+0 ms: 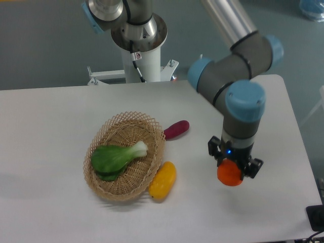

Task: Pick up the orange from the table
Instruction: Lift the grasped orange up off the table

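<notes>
The orange [230,173] is a small round bright-orange fruit, held between the fingers of my gripper [234,166] at the right side of the white table [50,131]. The gripper points straight down and is shut on the orange, with dark fingers showing on either side of it. The fruit appears lifted a little off the tabletop. Its top is hidden by the gripper body.
A wicker basket [126,154] holding a green leafy vegetable [115,157] sits at the table's middle. An elongated yellow-orange fruit [163,179] lies beside the basket's right rim, and a purple oblong vegetable [176,129] lies behind it. The robot base [139,40] stands at the back.
</notes>
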